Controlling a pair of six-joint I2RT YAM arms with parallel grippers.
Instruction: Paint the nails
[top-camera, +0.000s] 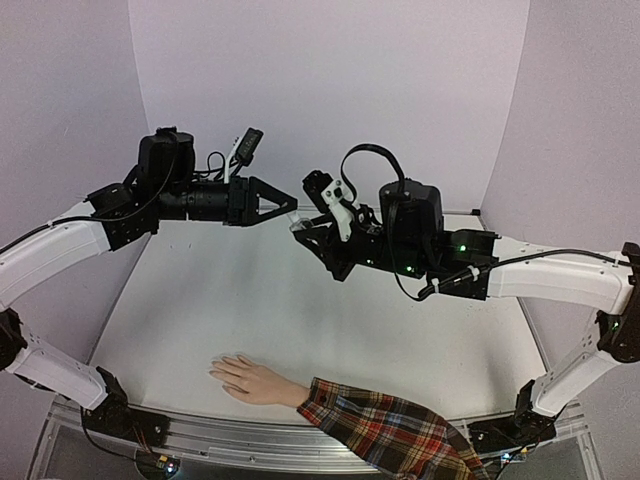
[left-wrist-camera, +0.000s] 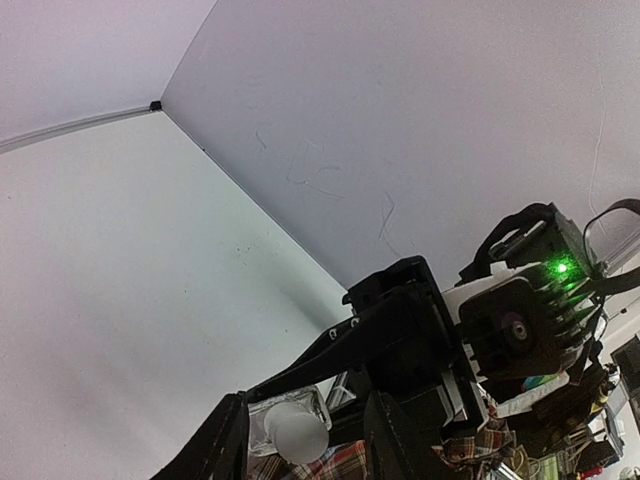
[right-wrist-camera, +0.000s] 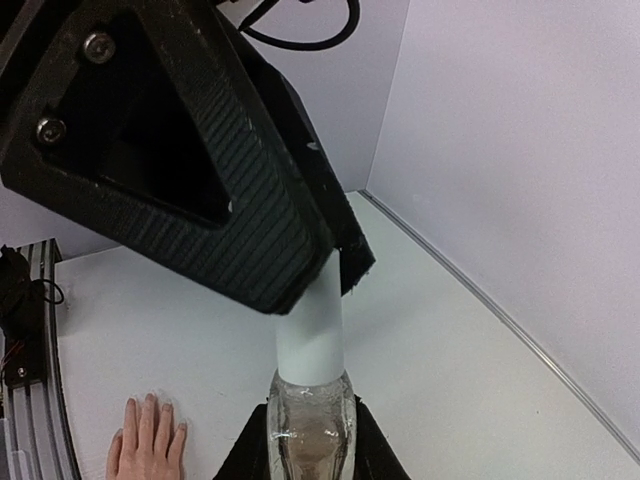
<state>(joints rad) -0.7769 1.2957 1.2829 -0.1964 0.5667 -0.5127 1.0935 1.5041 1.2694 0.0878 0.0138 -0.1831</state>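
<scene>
Nothing looks painted: the nails (top-camera: 214, 371) tip the hand (top-camera: 258, 382), which lies flat, and the bottle (right-wrist-camera: 308, 430) hangs well above and beyond the hand with its cap (right-wrist-camera: 310, 335) on, so uncapping and every nail remain. The right gripper (right-wrist-camera: 308, 460) is clamped on the bottle; the left gripper (top-camera: 293, 208) has its jaws apart around the cap, not visibly pinching. The right wrist and top external views show bottle and hand; the left wrist view shows the cap end-on.
</scene>
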